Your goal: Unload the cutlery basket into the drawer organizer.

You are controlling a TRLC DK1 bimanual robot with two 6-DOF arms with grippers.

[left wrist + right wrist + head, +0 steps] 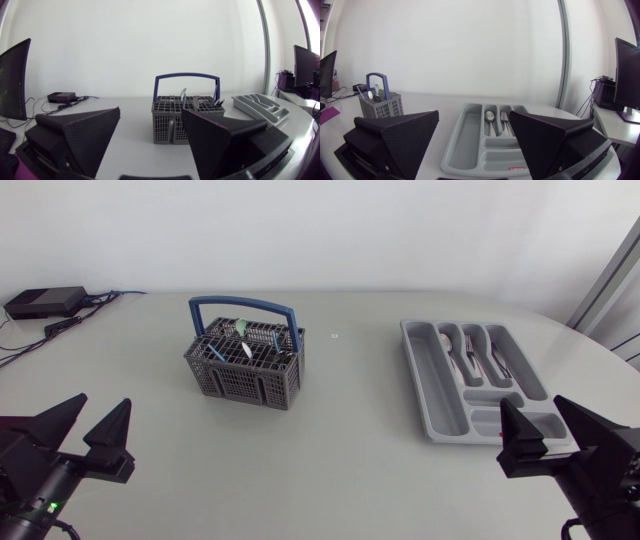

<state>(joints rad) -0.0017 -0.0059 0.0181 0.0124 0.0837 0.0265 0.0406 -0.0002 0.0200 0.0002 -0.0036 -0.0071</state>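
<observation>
A grey cutlery basket (246, 364) with a blue handle stands left of the table's middle, several pieces of cutlery upright in it. The grey drawer organizer (432, 385) lies to the right, with a spoon (446, 343) and forks (475, 356) in its long compartments. My left gripper (88, 422) rests open near the front left, well short of the basket (186, 120), which is straight ahead of it. At the front right my right gripper (550, 417) stands open just before the organizer (470, 142); the basket (380, 104) is far off beside it.
A small black box (45, 302) with cables sits at the table's back left corner. A small round mark (334, 336) lies on the tabletop between basket and organizer.
</observation>
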